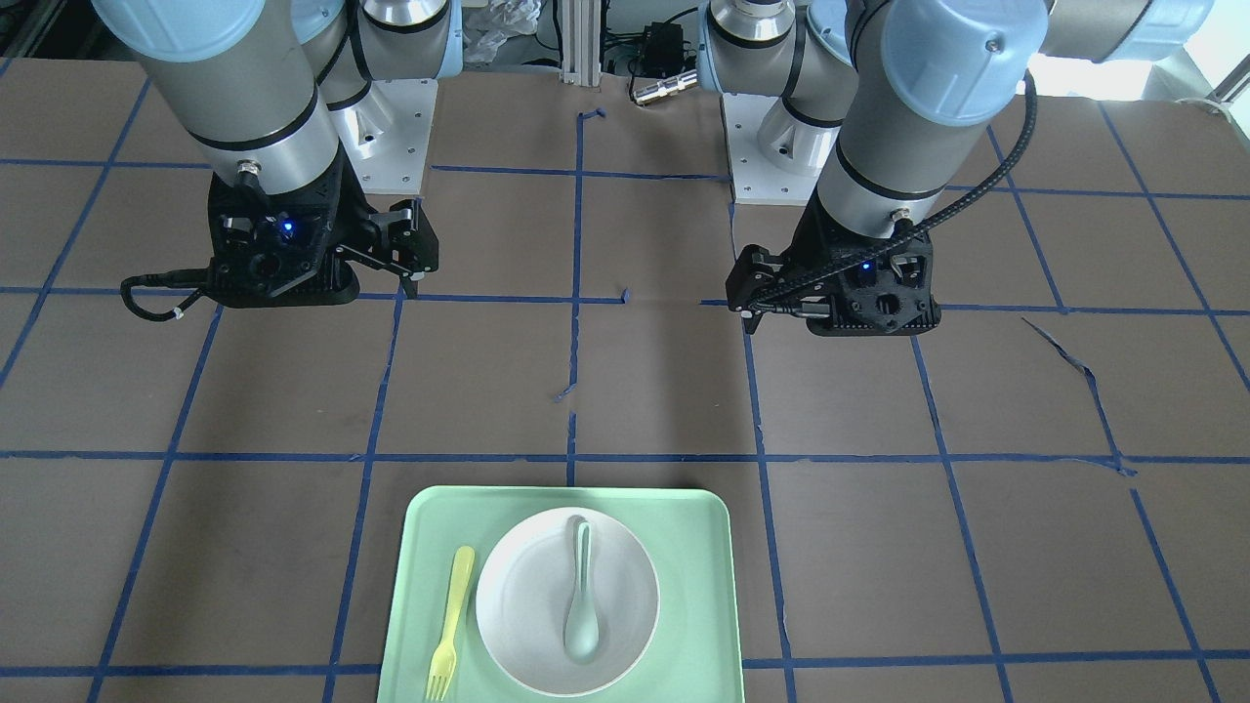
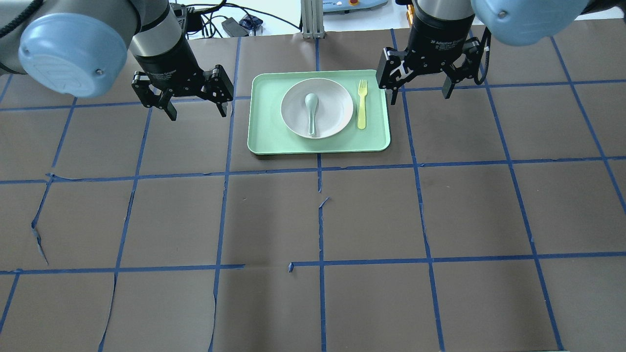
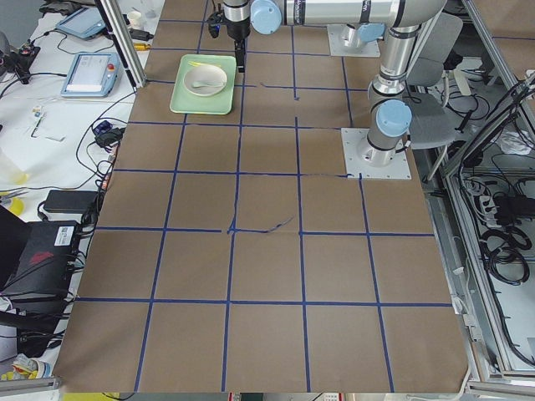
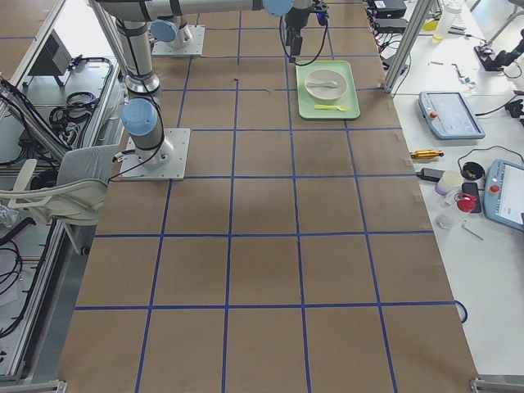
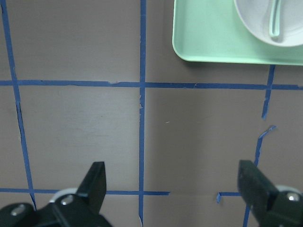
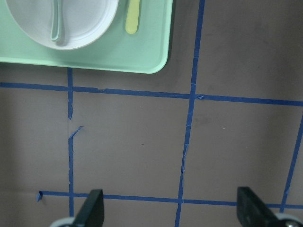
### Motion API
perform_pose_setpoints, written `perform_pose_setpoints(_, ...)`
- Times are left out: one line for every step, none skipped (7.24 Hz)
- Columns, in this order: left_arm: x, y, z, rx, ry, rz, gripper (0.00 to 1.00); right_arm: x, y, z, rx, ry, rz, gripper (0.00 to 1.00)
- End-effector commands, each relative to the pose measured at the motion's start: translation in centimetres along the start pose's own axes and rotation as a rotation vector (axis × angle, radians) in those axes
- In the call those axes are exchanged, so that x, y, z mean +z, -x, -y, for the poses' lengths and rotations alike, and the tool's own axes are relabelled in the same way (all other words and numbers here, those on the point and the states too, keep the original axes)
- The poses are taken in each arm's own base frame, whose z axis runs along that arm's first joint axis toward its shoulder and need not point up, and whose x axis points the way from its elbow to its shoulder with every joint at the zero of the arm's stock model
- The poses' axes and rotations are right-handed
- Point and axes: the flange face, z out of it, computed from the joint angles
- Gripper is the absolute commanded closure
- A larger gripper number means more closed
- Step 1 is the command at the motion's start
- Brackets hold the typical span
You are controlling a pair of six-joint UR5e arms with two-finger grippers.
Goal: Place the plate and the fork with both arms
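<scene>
The off-white plate point(image 2: 326, 113) lies on the mint-green tray point(image 2: 266, 124) at the table's far middle, with a pale green-grey spoon point(image 2: 311, 110) in it. The yellow fork point(image 2: 362, 105) lies on the tray just right of the plate. The plate point(image 1: 527, 610) and fork point(image 1: 449, 615) also show in the front view. My left gripper point(image 2: 194, 104) hangs open and empty left of the tray. My right gripper point(image 2: 419, 91) hangs open and empty right of the tray. The wrist views show the plate point(image 5: 258, 19) at their top edges, and the right one also the fork.
The table is brown paper with a blue tape grid point(image 2: 319, 168), torn in places. The arm bases point(image 1: 395, 127) stand at the robot's side. Cables and tablets lie beyond the table's far edge point(image 4: 446, 115).
</scene>
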Motion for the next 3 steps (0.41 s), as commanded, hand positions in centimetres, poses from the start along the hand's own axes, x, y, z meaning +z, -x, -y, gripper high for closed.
perform_pose_setpoints(0.13,0.13,-0.06,-0.003,0.002,0.014,0.00,0.03,0.05,-0.09,0.001,-0.001,-0.001,0.00)
perform_pose_setpoints(0.21,-0.31,-0.16,0.002,0.004,0.012,0.00,0.16,-0.03,-0.06,0.002,0.005,-0.001,0.00)
perform_pose_setpoints(0.12,-0.28,-0.10,-0.001,0.001,0.007,0.00,0.14,-0.05,-0.05,0.004,0.004,-0.002,0.00)
